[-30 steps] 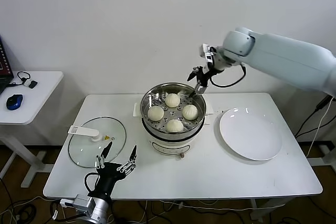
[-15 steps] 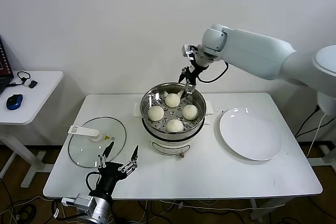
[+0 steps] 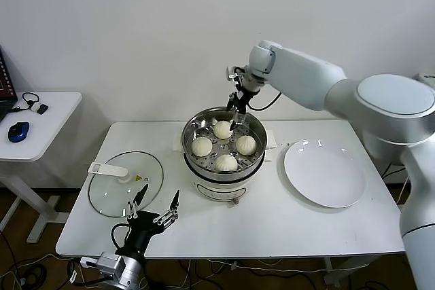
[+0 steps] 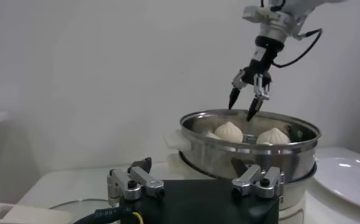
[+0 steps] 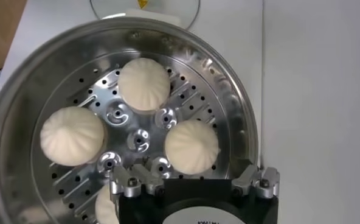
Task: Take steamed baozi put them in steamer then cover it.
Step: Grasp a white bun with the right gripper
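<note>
Steel steamer (image 3: 223, 142) holds four baozi (image 3: 224, 146); right tool (image 3: 235, 113) released above; left tool (image 3: 153, 204) released.

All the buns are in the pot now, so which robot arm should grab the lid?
Probably the left: its open left gripper waits beside the glass lid, while the right gripper hangs over the steamer.
</note>
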Available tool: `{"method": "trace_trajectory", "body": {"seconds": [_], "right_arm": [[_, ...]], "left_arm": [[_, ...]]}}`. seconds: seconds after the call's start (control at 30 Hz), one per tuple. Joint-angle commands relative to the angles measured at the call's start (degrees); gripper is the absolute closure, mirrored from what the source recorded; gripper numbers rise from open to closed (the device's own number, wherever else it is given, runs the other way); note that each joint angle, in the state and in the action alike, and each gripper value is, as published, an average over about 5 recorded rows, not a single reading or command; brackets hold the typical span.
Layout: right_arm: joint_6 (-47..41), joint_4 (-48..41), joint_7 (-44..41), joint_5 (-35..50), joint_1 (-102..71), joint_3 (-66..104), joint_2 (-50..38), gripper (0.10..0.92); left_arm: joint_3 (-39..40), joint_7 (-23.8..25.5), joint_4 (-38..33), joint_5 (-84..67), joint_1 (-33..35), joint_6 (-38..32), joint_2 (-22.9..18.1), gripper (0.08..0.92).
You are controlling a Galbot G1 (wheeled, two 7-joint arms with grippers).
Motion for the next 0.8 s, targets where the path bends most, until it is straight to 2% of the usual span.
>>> {"method": "trace_trajectory", "body": {"seconds": [0.03,0.8], "right_arm": [[1.0,-6.0,-1.0,-3.4,-3.4,3.1,3.1,0.203],[2.2,-10.5,-0.4,-7.9,-6.5,8.1,5.7,0.203]], "left_arm": [[0.1,0.0,0.4,0.4,0.1,-0.1,-0.1,0.177],[0.3,-0.3,1.7,1.9,0.6,-2.1,-0.3,0.177]]}}
